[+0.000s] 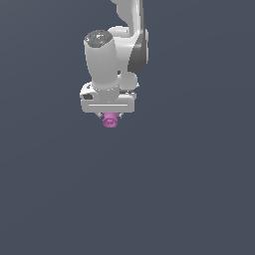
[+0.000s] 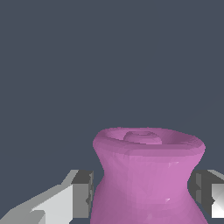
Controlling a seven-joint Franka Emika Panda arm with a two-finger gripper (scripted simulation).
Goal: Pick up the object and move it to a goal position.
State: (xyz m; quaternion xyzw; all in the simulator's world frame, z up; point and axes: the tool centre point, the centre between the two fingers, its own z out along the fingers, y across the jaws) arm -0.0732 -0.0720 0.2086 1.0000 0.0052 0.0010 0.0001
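**Pink piece sits between our fingers, directly under the hand**

In the exterior view our white gripper (image 1: 109,115) hangs at the end of the Panda arm (image 1: 130,30), and the pink-magenta spool-shaped piece (image 1: 109,120) pokes out just beneath the palm, at six o'clock from it. We see nothing else against the flat grey ground (image 1: 189,189), and no goal marker shows in either view.

The wrist view gives the relation that matters. The piece (image 2: 146,175) stands between the two grey finger pads (image 2: 83,192), one at nine o'clock of its waist and the other at three o'clock. Its long axis runs across our fingers, with the ringed, flared end pointing sideways. The near pad seems to touch the narrowed waist; the far pad sits at the flank, and we cannot see contact plainly there. We judge the hand is clamped on the piece, with the jaws drawn in to its narrow width.

Since the piece is centred, we judge the coming move is a carry toward the goal, with no re-aiming needed.
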